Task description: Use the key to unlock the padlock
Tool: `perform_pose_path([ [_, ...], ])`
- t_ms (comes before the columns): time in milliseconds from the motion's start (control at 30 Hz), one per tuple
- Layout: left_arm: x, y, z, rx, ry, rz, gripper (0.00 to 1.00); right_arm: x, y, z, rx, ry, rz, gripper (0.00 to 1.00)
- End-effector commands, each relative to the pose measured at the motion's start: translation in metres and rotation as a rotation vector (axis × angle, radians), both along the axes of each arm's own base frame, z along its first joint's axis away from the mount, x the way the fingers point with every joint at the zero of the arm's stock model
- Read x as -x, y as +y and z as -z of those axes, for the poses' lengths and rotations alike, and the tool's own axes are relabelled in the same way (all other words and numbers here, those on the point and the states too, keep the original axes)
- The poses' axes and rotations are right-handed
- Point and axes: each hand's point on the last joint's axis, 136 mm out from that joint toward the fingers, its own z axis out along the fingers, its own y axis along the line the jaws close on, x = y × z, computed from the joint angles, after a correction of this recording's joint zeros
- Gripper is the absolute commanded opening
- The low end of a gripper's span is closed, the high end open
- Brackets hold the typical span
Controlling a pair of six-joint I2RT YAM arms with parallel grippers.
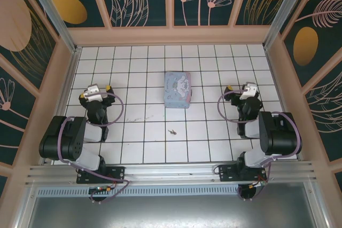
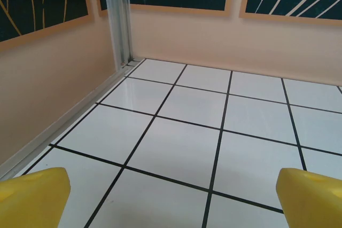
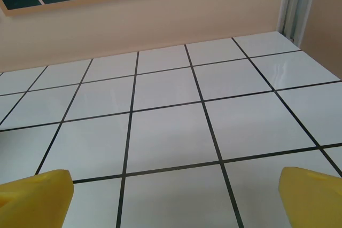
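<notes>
Top external: left gripper (image 1: 96, 90) and right gripper (image 1: 243, 89) both spread wide; best approach the key (image 1: 172, 131) vertically, straddling it squarely.

Nothing readable is showing on any surface. The box (image 1: 177, 90) is carrying a cartoon print, too small to make out.
</notes>
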Motion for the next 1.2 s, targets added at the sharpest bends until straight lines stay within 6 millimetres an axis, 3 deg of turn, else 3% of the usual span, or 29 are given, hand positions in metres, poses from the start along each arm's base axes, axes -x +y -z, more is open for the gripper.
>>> perform_pose_path([
  [0,-0.0021,0.0012,-0.0117,0.015,-0.049,-0.001,0.99,-0.0043,0.001,-0.0063,-0.002,-0.022,-0.002,0.99],
  [1167,-0.0033,0.0028,-0.0114,0.024,-0.047,-0.008,0.99,-0.0047,0.0001,-0.0059,-0.006,-0.019,-0.002,0.99],
])
